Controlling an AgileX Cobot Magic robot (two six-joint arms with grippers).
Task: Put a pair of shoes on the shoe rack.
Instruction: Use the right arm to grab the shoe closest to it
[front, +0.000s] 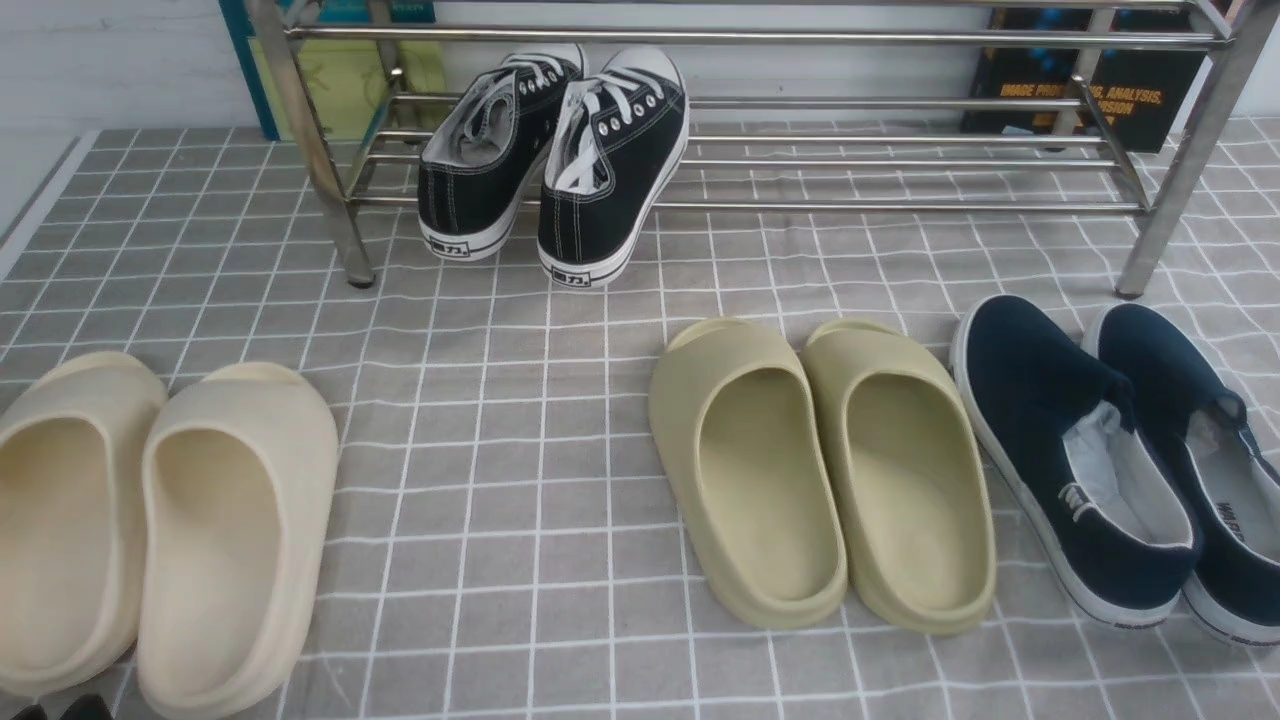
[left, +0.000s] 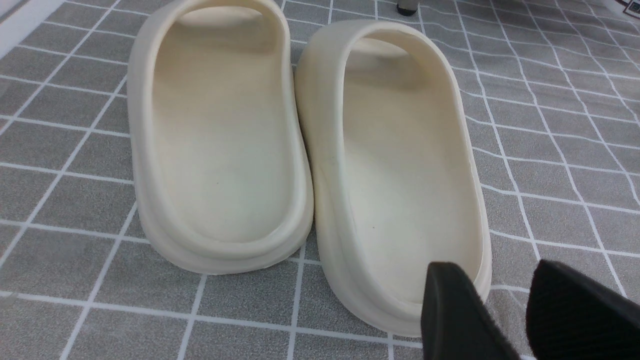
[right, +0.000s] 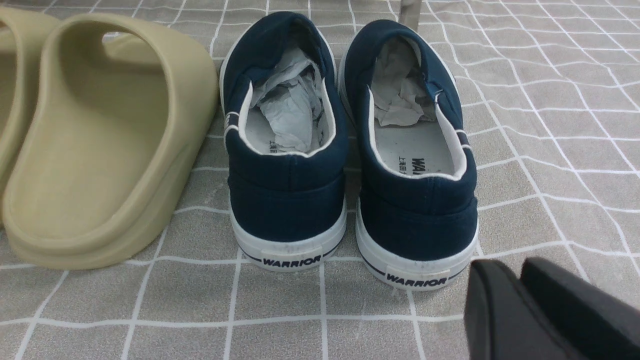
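The pair of shoes, two navy slip-ons with white soles, stands side by side on the checked cloth at the right, one (front: 1040, 400) beside the other (front: 1170, 370). In the right wrist view their heels (right: 285, 195) (right: 415, 210) face me, with crumpled paper stuffed inside. My right gripper (right: 510, 270) hovers just behind the right shoe's heel, fingers together with nothing between them. The silver shoe rack (front: 760, 38) spans the back. My left gripper (left: 492, 285) is open above the heel rim of a cream slipper (left: 400, 165), holding nothing.
Two black lace-up sneakers (front: 560, 150) lean on the rack's low bars at its left end. Olive slippers (front: 820, 470) lie mid-table, just left of the navy shoes. Cream slippers (front: 150, 520) lie at the near left. Books stand behind the rack.
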